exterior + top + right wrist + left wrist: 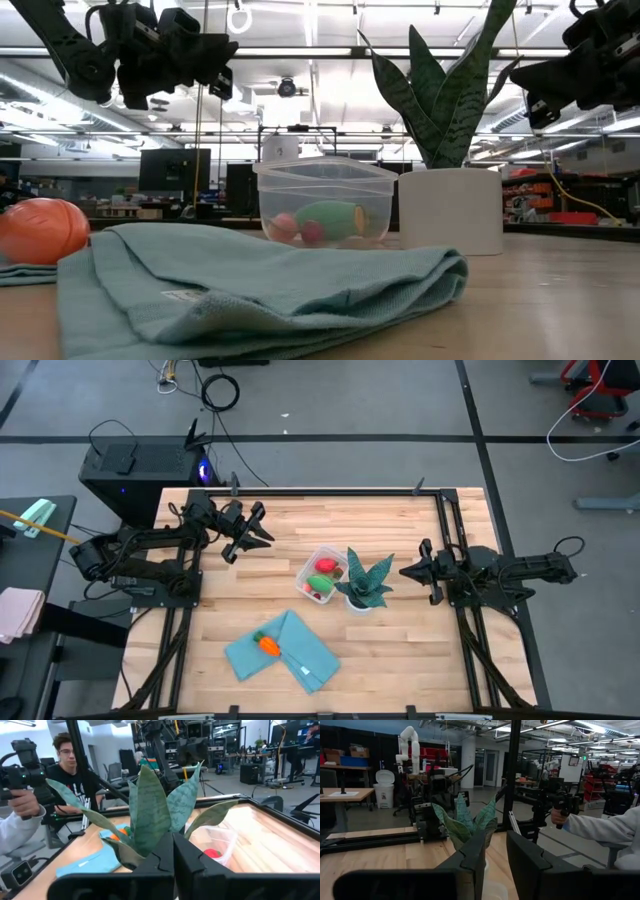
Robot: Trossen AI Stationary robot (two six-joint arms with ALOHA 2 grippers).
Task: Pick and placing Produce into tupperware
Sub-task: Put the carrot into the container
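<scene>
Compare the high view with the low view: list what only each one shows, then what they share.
Only the high view shows the whole table, the carrot's green top, and the black box behind the table.

Only the low view shows the ceiling lights and the room beyond.

Both show the tupperware holding a green oval and red pieces, the potted plant beside it, the orange carrot on the teal cloth, and the left end effector and right end effector raised.
</scene>
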